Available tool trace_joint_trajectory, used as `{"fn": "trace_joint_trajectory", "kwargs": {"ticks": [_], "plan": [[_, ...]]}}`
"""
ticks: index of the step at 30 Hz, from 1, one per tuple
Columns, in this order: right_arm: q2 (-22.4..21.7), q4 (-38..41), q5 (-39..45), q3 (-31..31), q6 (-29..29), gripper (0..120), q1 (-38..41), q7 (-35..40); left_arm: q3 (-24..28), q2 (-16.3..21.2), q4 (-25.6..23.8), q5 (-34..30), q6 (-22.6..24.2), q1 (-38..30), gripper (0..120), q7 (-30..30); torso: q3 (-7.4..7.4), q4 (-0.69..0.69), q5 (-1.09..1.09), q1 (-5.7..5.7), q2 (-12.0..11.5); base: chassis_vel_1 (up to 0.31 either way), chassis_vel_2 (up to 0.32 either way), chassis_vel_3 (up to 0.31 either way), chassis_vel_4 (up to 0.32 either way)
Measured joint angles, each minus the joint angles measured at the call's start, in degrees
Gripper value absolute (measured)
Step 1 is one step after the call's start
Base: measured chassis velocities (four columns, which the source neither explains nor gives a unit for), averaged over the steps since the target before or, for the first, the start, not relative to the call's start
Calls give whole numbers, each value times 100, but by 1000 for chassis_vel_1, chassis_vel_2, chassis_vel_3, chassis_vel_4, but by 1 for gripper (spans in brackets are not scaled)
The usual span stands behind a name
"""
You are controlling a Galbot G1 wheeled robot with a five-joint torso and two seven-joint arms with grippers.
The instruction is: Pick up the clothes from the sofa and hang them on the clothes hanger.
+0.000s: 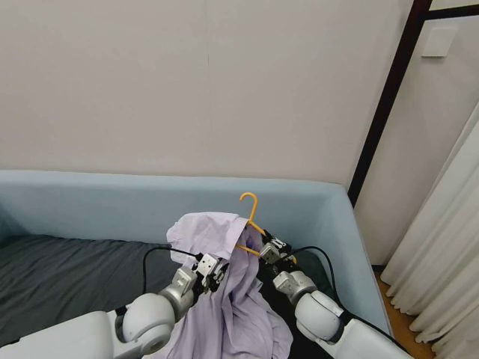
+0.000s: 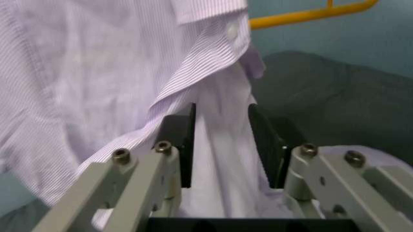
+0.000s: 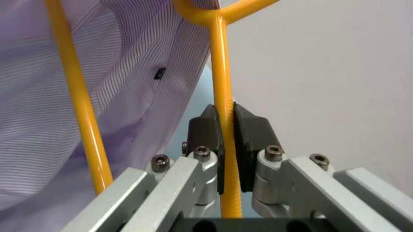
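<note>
**Shirt half-draped on a yellow hanger, held up over the sofa**

Both arms are raised together over the right end of the pale blue sofa (image 1: 90, 198), close in front of the robot. Between them a lilac striped shirt (image 1: 224, 299) hangs off a yellow hanger (image 1: 255, 206), whose hook stands up in front of the sofa's backrest. The cloth is bunched over the hanger's left side and falls in loose folds down toward the dark grey seat cushion (image 1: 60, 273).

The left gripper (image 1: 213, 271) is at the left edge of the shirt, just below the bunched shoulder. Seen from its wrist, the left gripper (image 2: 221, 113) has a fold of shirt (image 2: 96, 72) running down between its two black fingers (image 2: 184, 145), which are parted and opening around that fold. The collar hangs just above, and a stretch of the hanger (image 2: 310, 14) shows beyond it.

The right gripper (image 1: 271, 248) sits just right of the shirt, under the hook. From its own wrist, the right gripper (image 3: 225, 116) is clamped tight on a straight yellow bar of the hanger (image 3: 219, 63), with its pads (image 3: 248, 130) pressed against the bar on either side. The shirt (image 3: 38, 121) lies over the other bar beside it.

A plain wall (image 1: 187, 82) stands behind the sofa, and a white curtain (image 1: 441, 269) hangs on the far right.
</note>
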Motion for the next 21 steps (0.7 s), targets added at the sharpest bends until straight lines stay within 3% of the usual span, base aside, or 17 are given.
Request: {"fn": "trace_joint_trajectory", "kwargs": {"ticks": [3, 4, 5, 8, 10, 12, 15, 17, 20, 21], "plan": [[31, -117, -707, 299, 378, 5, -221, 1, -897, 634, -325, 572, -635, 948, 56, 401, 0, 1, 0, -1, 1, 0, 0, 0, 0], [31, -117, -707, 299, 378, 5, -221, 1, -897, 634, -325, 572, -635, 948, 56, 401, 0, 1, 0, -1, 1, 0, 0, 0, 0], [31, -191, -946, 403, 521, 5, -266, -1, -1244, 868, -358, 708, -995, 1259, 62, 667, 0, 3, -1, -1, 0, 0, 0, 0, 0], [-3, -296, -1284, 579, 744, 5, -306, -9, -1881, 1397, -362, 649, -1945, 1490, 77, 1523, 0, 0, 1, 0, 0, 0, 0, 0, 0], [-6, -311, -1337, 603, 776, 5, -305, -11, -1973, 1448, -333, 566, -2054, 1458, 79, 1673, 0, -1, 1, 0, 0, 0, 0, 0, 0], [0, -376, -1522, 654, 890, 5, -256, -21, -2026, 1536, -134, 150, -2384, 1063, 89, 2198, 0, -2, 0, 0, 0, 0, 0, 0, 0], [44, -453, -1588, 557, 960, 5, -90, -28, -1960, 1591, 98, -168, -2527, 614, 97, 2535, 0, -6, -3, 0, 1, 0, 0, 0, 0], [138, -588, -1637, 351, 1074, 5, 161, -40, -1833, 1631, 469, -438, -2619, 110, 100, 2919, 1, 4, 5, 0, 0, 0, 0, 0, 0], [149, -609, -1646, 282, 1098, 5, 231, -44, -1593, 1475, 901, -616, -2629, -419, 100, 3321, 1, 10, -2, 0, 0, 0, 0, 0, 0], [149, -608, -1659, 262, 1106, 5, 243, -48, -1388, 1302, 1237, -744, -2631, -883, 100, 3646, 1, 7, -6, 0, 0, 0, 0, 0, 0]]}}
